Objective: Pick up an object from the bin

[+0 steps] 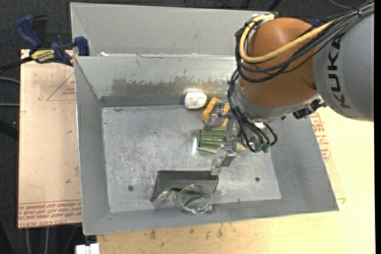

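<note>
Grey bin (119, 128) is taking the arm (280, 62) in from 3 o'clock. A dark flat pouch (181, 182) is lying at 6. The green ribbed block (208, 141) is sitting just 3 o'clock of floor centre, with the gripper (225, 159) hanging over its 4 o'clock edge. Jaw state: can't tell, the wrist is hiding it. A white lump (194, 99) and an orange piece (209, 109) are lying at 12–1. The block is looking light, stiff and probably slick, so I'm favouring a pinch across its short sides.
</note>
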Motion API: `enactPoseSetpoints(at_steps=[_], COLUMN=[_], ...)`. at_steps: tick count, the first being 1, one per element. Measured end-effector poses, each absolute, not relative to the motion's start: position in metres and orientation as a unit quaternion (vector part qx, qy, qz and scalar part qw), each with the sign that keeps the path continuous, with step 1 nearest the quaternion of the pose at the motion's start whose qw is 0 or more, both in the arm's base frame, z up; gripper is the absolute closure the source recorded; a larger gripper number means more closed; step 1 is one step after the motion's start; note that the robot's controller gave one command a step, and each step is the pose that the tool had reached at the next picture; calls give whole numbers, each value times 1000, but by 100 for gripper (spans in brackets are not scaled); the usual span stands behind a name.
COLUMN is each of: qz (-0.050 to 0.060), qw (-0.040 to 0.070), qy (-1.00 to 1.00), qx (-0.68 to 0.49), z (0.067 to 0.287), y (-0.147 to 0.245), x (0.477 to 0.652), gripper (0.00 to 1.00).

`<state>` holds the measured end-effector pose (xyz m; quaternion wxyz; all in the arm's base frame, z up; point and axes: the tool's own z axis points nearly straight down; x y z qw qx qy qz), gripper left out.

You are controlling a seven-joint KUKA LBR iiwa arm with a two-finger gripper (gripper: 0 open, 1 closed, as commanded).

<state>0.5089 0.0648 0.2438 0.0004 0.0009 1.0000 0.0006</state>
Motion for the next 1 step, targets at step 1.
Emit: enactPoseSetpoints(at_steps=[1], qz=[1], qw=[0], qy=[1000], qx=[1], z=[244], y=[65], x=[509], gripper=[0])
